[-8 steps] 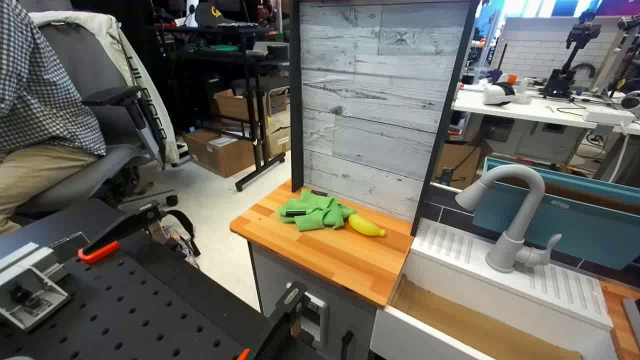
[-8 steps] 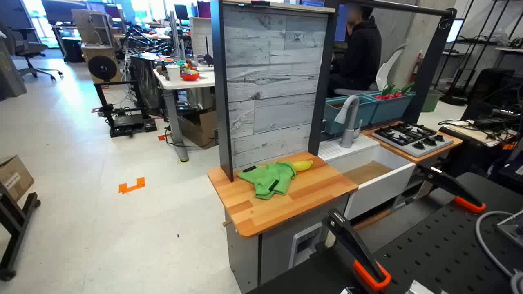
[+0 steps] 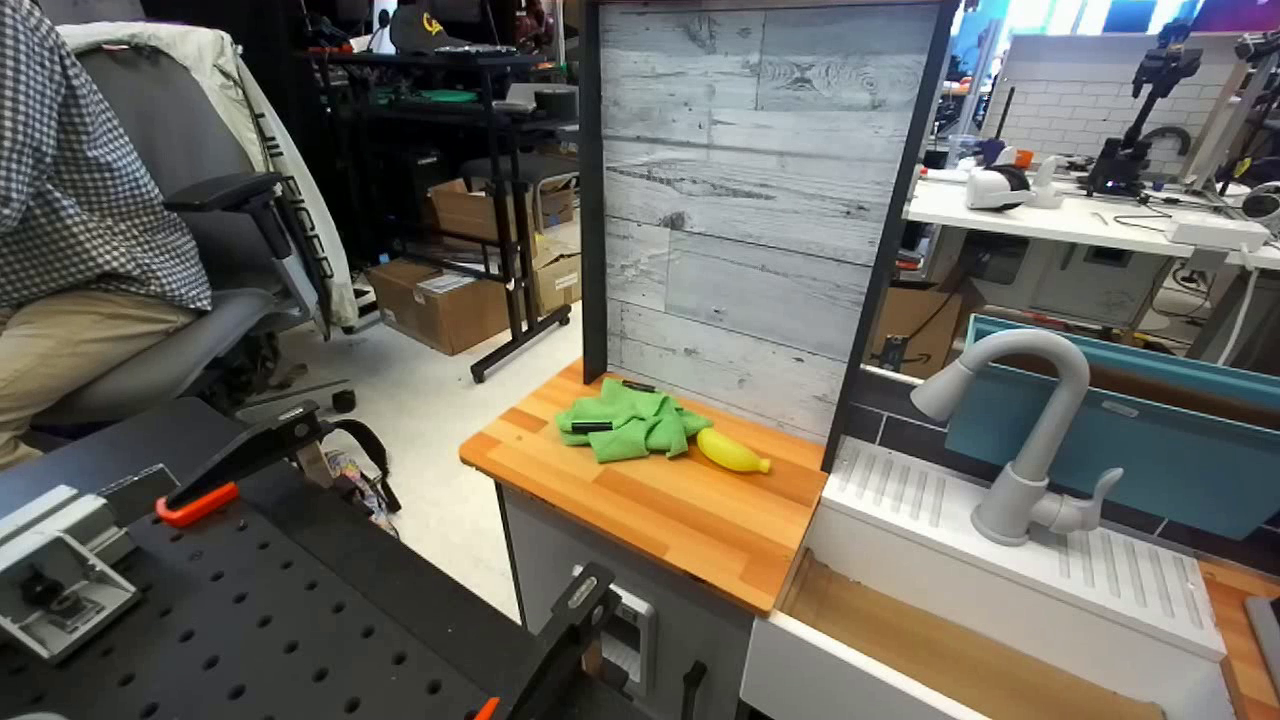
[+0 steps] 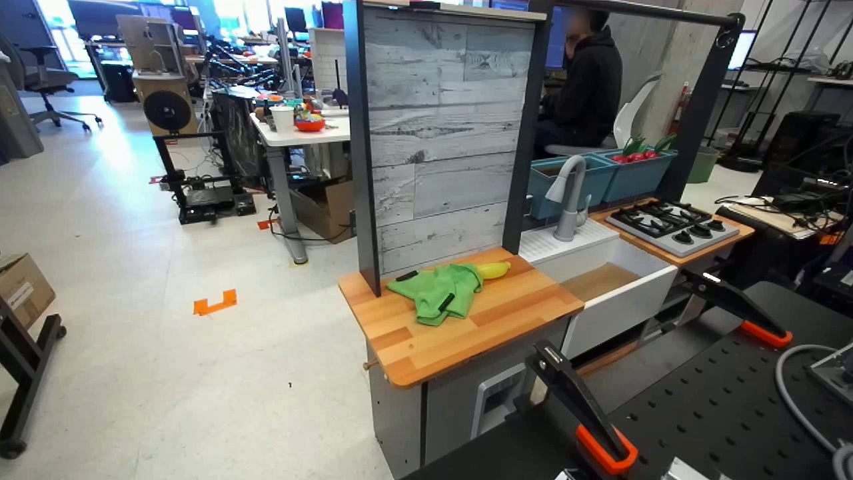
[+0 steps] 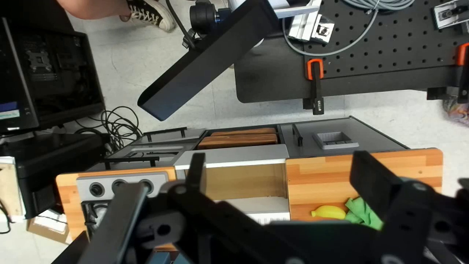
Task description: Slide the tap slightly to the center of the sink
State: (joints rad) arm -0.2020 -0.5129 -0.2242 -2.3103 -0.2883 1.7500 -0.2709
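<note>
- The grey tap (image 3: 1048, 440) stands up straight on the bumpy white ledge (image 3: 900, 490) at the back of the sink (image 4: 620, 310).
- In both exterior views, its spout (image 3: 945, 388) points to the side where a yellow banana (image 3: 730, 450) lies.
- The tap's handle (image 3: 1085, 508) sticks out on the side away from the banana.
- The robot's gripper (image 5: 277, 172) is spread wide, with its two black fingers (image 5: 370, 179) well apart.
- In the wrist view, part of the sink shows between the fingers.
- The banana touches a green cloth (image 3: 650, 430) on the wooden counter (image 3: 700, 530).
- A short black thing (image 3: 592, 427) lies on the cloth.
- Two blue-green boxes (image 4: 640, 181) are behind the tap, and one holds round red things (image 4: 633, 157).
</note>
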